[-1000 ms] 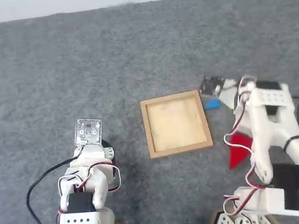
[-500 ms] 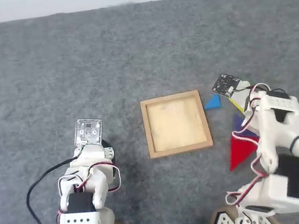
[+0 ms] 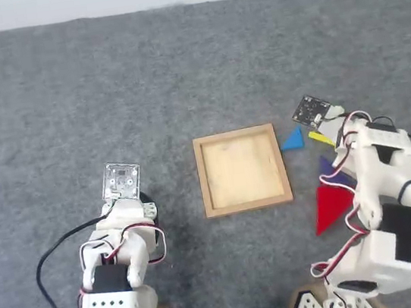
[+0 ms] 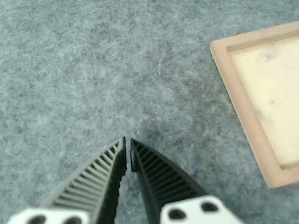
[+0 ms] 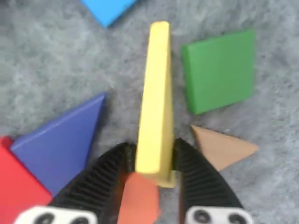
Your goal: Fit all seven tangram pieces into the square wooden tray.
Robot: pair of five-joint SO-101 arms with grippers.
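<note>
"So, lead item?"
"Flat yellow wooden tangram piece (image 5: 156,88), standing on edge among the loose pieces, on the right arm's side of the square wooden tray (image 3: 245,208). Judged light, stiff and smooth-faced. It is likely to pivot if pinched at one end, so best taken across the broad faces near the middle."
"Holder?"
"Right gripper (image 5: 152,156), clamped on those faces at one end."
"Neighbours?"
"Green wooden square (image 5: 219,70), tan triangle (image 5: 222,147), indigo triangle (image 5: 60,140), red triangle (image 5: 14,182) and light-blue triangle (image 5: 110,7), all flat on the grey carpet (image 3: 104,84)."
"Other arm?"
"Left gripper (image 4: 127,149), tips together, holding nothing, over carpet beside the tray."
</note>
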